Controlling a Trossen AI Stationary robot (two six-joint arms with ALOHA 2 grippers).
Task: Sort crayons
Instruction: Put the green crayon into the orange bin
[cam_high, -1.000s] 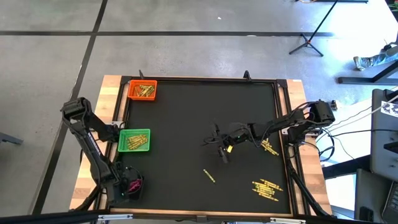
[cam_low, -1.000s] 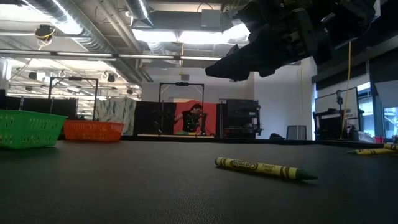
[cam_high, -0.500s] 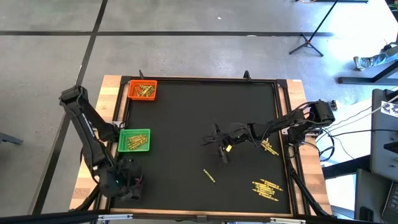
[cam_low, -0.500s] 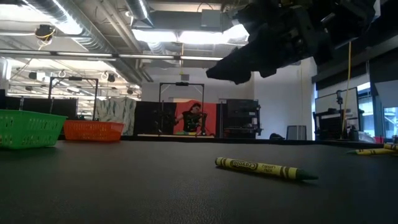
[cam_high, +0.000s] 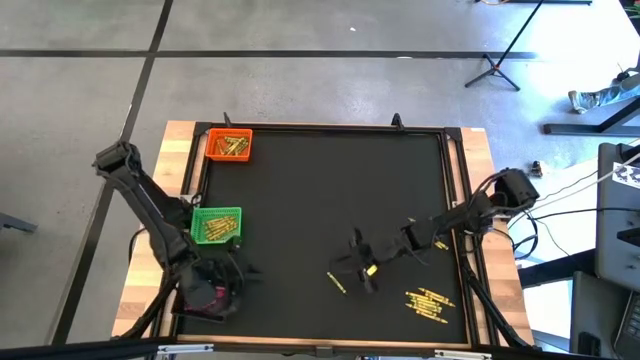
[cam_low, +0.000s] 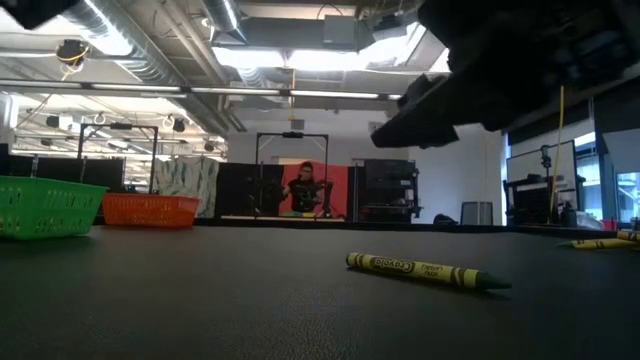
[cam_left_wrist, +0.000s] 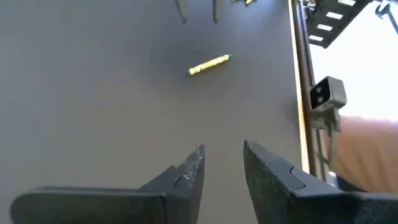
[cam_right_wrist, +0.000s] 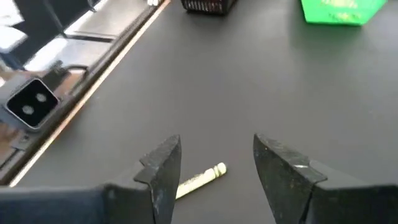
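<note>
A lone yellow crayon (cam_high: 337, 284) lies flat on the black mat (cam_high: 300, 190), also visible in the low view (cam_low: 425, 271). My right gripper (cam_right_wrist: 216, 142) hovers open well above it (cam_right_wrist: 202, 177), fingers not yet around it; it is right of the crayon in the high view (cam_high: 357, 268). More yellow crayons lie at the near right (cam_high: 428, 305) and right edge (cam_high: 435, 240). My left gripper (cam_left_wrist: 222, 149) is open and empty at the near left (cam_high: 238, 278), beside the black tray (cam_high: 192, 308) holding pink crayons (cam_high: 213, 298).
A green tray (cam_high: 216, 226) with yellow crayons stands at the left edge, and an orange tray (cam_high: 229, 146) with orange-gold crayons at the far left corner. A raised black frame (cam_high: 455, 200) borders the mat. A person stands in the room beyond (cam_low: 304, 188).
My left gripper has risen from over the black tray, swung toward the table's right and tipped up from pointing down. My right gripper has moved toward the near edge, closing on the lone yellow crayon. The crayon has stayed put.
</note>
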